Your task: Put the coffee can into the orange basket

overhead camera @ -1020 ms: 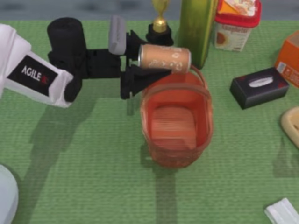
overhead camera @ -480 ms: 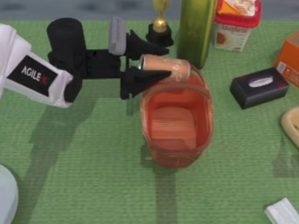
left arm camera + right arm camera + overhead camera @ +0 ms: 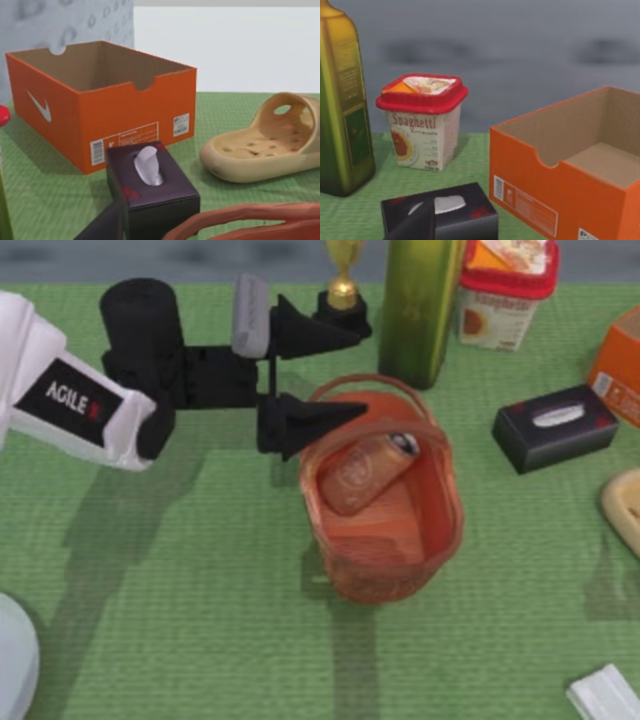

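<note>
Left hand (image 3: 345,370) spread wide, holding nothing, hovering just beside the far left rim of the orange basket (image 3: 445,530), one finger over the rim edge. Coffee can (image 3: 363,472) lying tilted inside the basket, dark silver-rimmed top pointing toward the far right, resting against the basket floor and wall, clear of both fingers. Task looks done from this layout.

Handling, judged: rigid thin metal, light, smooth and likely slippery; round, so prone to rolling. Best grip across the mid-body, fingers square to the cylinder axis, not on the rim ends. Basket light enough to shift if nudged.

Nearby: green bottle (image 3: 420,310), trophy (image 3: 343,285), spaghetti tub (image 3: 505,290), black tissue box (image 3: 555,427), orange shoebox (image 3: 100,100), tan slipper (image 3: 265,145). Right hand out of sight, parked.
</note>
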You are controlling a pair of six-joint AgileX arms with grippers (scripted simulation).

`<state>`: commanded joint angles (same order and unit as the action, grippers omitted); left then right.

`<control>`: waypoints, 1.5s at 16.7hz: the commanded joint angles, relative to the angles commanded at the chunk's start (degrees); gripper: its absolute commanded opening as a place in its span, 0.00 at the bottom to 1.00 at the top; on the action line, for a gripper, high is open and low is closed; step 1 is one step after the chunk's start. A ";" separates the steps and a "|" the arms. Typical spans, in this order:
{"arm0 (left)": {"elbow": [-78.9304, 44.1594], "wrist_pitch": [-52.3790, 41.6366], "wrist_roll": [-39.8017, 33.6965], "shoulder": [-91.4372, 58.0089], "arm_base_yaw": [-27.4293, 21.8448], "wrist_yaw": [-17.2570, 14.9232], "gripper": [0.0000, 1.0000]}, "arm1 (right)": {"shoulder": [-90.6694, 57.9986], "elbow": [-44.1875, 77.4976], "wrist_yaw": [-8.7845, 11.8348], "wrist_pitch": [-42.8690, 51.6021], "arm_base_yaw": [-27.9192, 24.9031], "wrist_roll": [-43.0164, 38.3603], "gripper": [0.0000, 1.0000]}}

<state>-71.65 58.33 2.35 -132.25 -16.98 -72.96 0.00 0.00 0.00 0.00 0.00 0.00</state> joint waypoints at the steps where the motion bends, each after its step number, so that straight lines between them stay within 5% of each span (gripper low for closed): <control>1: 0.00 0.00 0.00 0.00 0.00 0.00 1.00 | 0.00 0.00 0.00 0.00 0.00 0.00 1.00; 6: 0.84 -0.95 -0.44 1.55 0.13 1.16 1.00 | -1.70 1.70 0.20 1.50 -0.81 1.01 1.00; 10: 5.68 -5.91 -2.56 11.09 2.22 7.56 1.00 | -12.20 12.25 0.81 10.04 -4.88 6.60 1.00; 14: 13.58 -13.51 -4.89 28.62 5.48 17.77 1.00 | -31.53 32.14 0.85 23.90 -10.48 15.36 1.00; 25: 46.95 -40.91 -6.06 95.98 14.68 52.81 1.00 | -101.36 105.04 -0.40 70.45 -27.72 44.08 1.00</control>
<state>-24.70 17.42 -3.71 -36.27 -2.30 -20.14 -101.36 105.04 -0.40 70.45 -27.72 44.08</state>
